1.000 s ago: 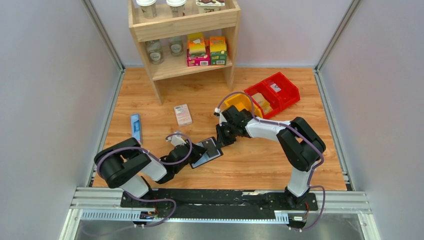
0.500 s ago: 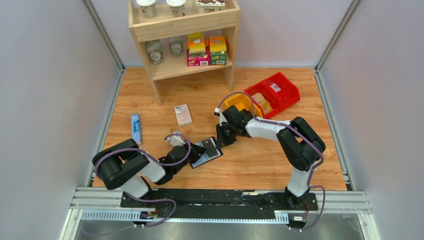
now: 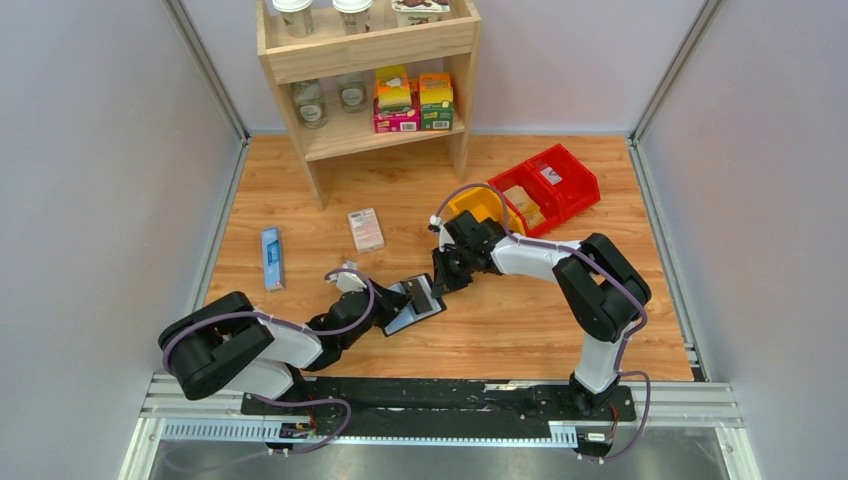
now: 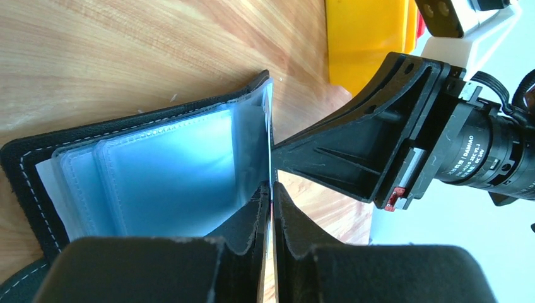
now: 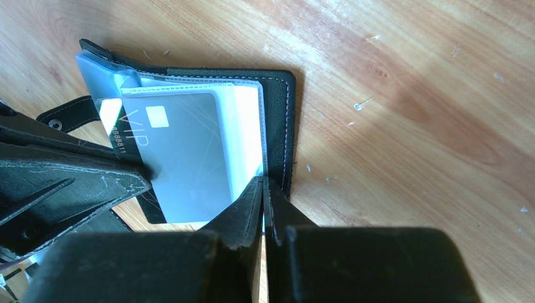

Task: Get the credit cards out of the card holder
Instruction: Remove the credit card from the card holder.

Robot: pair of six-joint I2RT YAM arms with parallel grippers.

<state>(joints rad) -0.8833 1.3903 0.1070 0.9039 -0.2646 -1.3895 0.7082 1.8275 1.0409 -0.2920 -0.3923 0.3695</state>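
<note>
The black card holder (image 3: 410,318) lies open on the wooden table between the two grippers; its grey-blue clear pockets show in the left wrist view (image 4: 158,170). A grey credit card (image 5: 183,151) marked VIP sticks partly out of a pocket. My left gripper (image 3: 398,297) is shut on that card's edge, which I see edge-on in the left wrist view (image 4: 272,189). My right gripper (image 3: 441,283) is shut on the card holder's stitched edge (image 5: 277,126), its tips (image 5: 263,183) pinching the clear pocket sheet, not the black cover. Any other cards are hidden.
A pink-and-white box (image 3: 366,229) and a narrow blue box (image 3: 270,257) lie to the left. A wooden shelf (image 3: 365,60) stands at the back. A yellow bin (image 3: 480,205) and red bins (image 3: 545,185) sit behind the right arm.
My left arm's elbow and shoulder have swung left and lower. Both grippers and the card holder have stayed about where they were.
</note>
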